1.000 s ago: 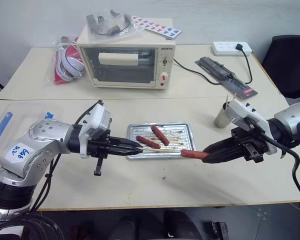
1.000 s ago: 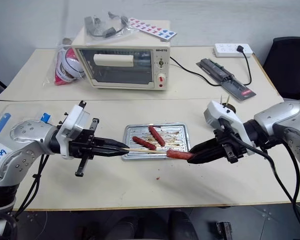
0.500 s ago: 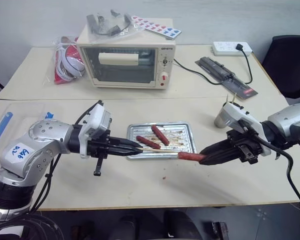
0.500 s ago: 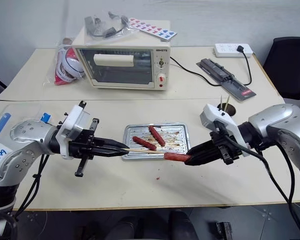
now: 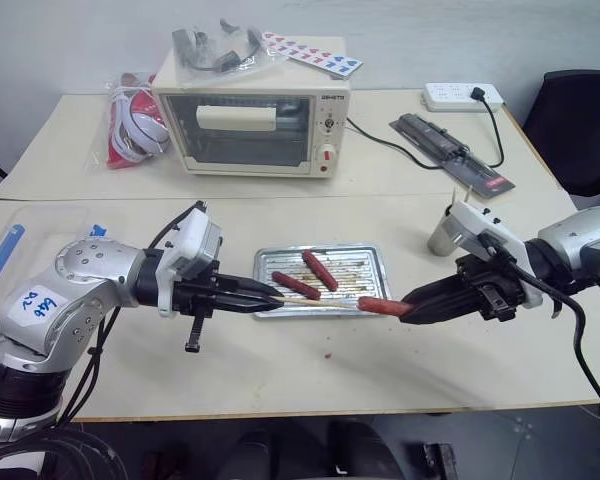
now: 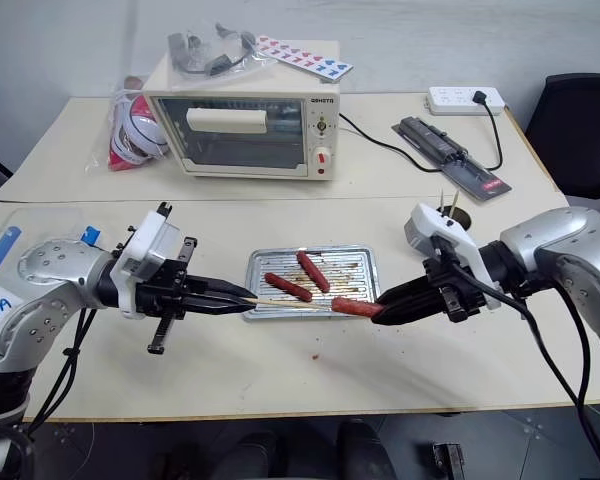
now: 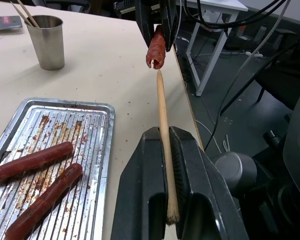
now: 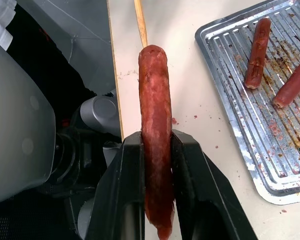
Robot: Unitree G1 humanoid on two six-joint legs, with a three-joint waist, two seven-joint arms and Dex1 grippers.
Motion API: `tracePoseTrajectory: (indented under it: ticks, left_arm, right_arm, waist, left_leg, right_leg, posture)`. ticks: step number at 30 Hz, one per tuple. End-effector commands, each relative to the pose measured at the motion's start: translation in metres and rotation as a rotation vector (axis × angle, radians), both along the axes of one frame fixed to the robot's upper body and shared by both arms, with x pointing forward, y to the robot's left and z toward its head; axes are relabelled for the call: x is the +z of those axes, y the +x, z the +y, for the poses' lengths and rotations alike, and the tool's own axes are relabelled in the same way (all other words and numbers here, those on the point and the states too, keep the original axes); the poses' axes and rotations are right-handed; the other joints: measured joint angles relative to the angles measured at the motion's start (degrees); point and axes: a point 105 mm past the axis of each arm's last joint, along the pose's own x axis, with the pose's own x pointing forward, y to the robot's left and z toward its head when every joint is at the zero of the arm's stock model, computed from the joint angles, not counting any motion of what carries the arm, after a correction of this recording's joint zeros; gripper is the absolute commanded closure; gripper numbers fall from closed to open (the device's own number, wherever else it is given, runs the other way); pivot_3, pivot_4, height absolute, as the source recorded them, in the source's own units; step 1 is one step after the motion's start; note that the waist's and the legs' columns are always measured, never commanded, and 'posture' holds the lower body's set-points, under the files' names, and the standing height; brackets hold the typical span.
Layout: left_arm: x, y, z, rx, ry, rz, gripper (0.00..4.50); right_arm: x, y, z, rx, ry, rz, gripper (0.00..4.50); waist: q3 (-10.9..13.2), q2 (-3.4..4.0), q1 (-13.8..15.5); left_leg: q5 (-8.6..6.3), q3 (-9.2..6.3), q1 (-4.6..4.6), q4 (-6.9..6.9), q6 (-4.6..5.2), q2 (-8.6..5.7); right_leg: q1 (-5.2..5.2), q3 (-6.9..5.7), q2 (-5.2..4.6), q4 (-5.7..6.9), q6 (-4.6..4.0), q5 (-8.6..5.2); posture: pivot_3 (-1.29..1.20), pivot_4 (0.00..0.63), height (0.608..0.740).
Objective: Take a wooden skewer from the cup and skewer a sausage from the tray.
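Bare beige tabletop (image 5: 310,365) lies open in front of the shallow ridged silver metal tray (image 5: 370,262). Behind it, the cream toaster oven (image 5: 252,125) blocks the way; the dull-silver metal cup (image 5: 443,235) stands right of the tray.

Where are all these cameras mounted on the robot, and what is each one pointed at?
Left eye and right eye views: on the head, looking forward and down at the tray, toaster oven and both arms.
Left wrist view: on the left wrist, looking along the left gripper, shut on the wooden skewer, toward the sausage and the cup.
Right wrist view: on the right wrist, looking along the right gripper, shut on that sausage.
Shared: both wrist views show skewer tip, sausage and tray.
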Motion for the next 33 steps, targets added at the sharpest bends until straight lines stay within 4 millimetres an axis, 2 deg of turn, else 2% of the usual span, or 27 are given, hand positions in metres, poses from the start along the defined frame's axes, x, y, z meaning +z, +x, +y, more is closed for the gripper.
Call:
tracePoseTrajectory:
  ticks: [1, 15, 26, 33]
  left_arm:
    - [0.009, -0.002, -0.002, -0.016, 0.000, -0.057, 4.50]
    - [0.011, -0.002, -0.010, -0.043, -0.013, -0.063, 4.50]
    - [0.006, -0.002, -0.016, -0.063, -0.010, -0.060, 4.50]
    - [0.006, 0.000, -0.027, -0.082, -0.027, -0.071, 4.50]
  right_arm:
    - [0.002, -0.003, 0.003, 0.024, 0.003, -0.017, 3.78]
    - [0.001, -0.003, 0.011, 0.037, 0.010, -0.022, 3.78]
    - [0.009, -0.005, 0.025, 0.085, 0.028, -0.041, 3.78]
    - [0.011, -0.010, 0.034, 0.116, 0.040, -0.038, 3.78]
  waist:
    - [0.0, 0.00, 0.0]
    - [0.0, 0.00, 0.0]
    - [0.0, 0.00, 0.0]
    - [0.0, 0.00, 0.0]
  left_leg:
    - [0.00, 0.00, 0.00, 0.00, 0.00, 0.00]
    - [0.00, 0.00, 0.00, 0.01, 0.00, 0.00]
    - [0.00, 0.00, 0.00, 0.04, 0.00, -0.01]
    - [0.00, 0.00, 0.00, 0.07, 0.00, -0.02]
  right_leg:
    - [0.00, 0.00, 0.00, 0.00, 0.00, 0.00]
    - [0.00, 0.00, 0.00, 0.01, 0.00, 0.00]
    - [0.00, 0.00, 0.00, 0.03, 0.00, 0.00]
    - [0.00, 0.00, 0.00, 0.05, 0.00, 0.00]
  posture:
    - [0.00, 0.150, 0.740]
    - [0.00, 0.150, 0.740]
    - [0.00, 0.150, 0.740]
    - [0.00, 0.150, 0.740]
